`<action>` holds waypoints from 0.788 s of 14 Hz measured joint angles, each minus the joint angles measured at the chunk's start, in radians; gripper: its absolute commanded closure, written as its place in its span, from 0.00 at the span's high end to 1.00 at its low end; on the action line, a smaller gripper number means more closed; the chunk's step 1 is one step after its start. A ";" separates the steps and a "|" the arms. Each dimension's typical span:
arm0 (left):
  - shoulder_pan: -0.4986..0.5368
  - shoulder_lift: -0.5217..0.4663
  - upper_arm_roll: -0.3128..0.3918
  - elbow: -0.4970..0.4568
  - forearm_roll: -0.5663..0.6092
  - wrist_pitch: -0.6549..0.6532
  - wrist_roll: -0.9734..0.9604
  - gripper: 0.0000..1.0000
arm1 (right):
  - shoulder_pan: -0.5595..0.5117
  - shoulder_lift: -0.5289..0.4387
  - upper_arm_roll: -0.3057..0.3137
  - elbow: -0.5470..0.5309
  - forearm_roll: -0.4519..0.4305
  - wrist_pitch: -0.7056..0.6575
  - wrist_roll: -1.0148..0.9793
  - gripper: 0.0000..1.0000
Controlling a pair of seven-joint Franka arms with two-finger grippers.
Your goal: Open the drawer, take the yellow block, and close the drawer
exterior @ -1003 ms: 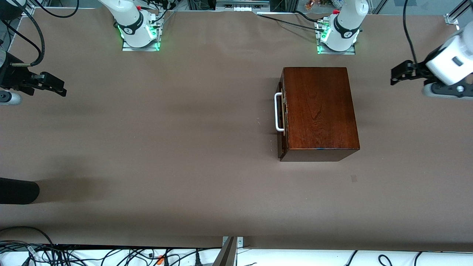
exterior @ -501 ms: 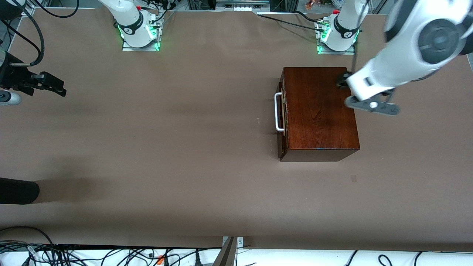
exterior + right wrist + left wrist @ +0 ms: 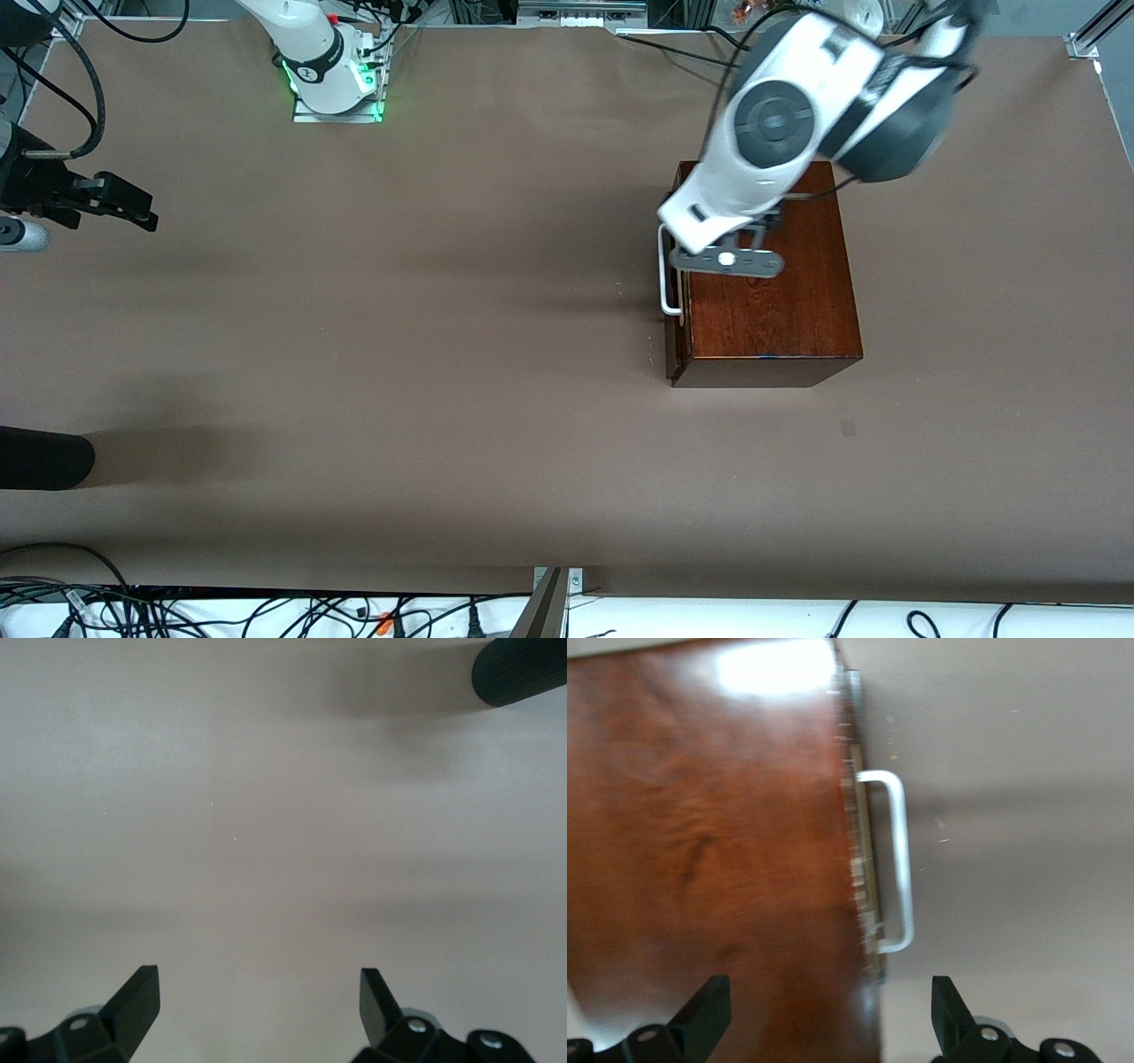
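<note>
Claw first, going across the front view from its left edge: our right claw hangs over the bare brown surface at the right arm's end, well apart from everything else, and that arm waits. Its two dark fingers stand wide apart in the right wrist view, with nothing but plain surface between them. A dark rounded object lies at the surface's edge on that same end, nearer to the front camera than the right claw; we cannot tell what it is. Next comes a broad stretch of surface, then the glossy mahogany-coloured box, which sits toward the left arm's end, just in front of the left arm's base. The drawer is shut, its dark front flush with the box and facing the right arm's end, and its white U-shaped handle stands out from that front. We see no yellow block in any view, and with the drawer shut its inside is hidden from us. Our left claw hovers over the top of the box at the handle edge, hidden under the white wrist in the front view. In the left wrist view its fingers are spread wide and empty, one over the box top, the other over the surface just past the handle.
</note>
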 measured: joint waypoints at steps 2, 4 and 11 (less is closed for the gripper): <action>-0.051 0.046 0.000 0.005 0.036 0.045 -0.041 1.00 | 0.000 0.000 0.000 0.000 0.000 0.000 0.000 1.00; -0.108 0.088 0.000 0.009 0.082 0.074 -0.092 1.00 | 0.000 0.000 0.000 0.000 0.000 0.000 0.000 1.00; -0.244 0.233 0.002 0.009 0.300 0.143 -0.302 1.00 | 0.000 0.000 0.000 0.000 0.000 0.000 0.000 1.00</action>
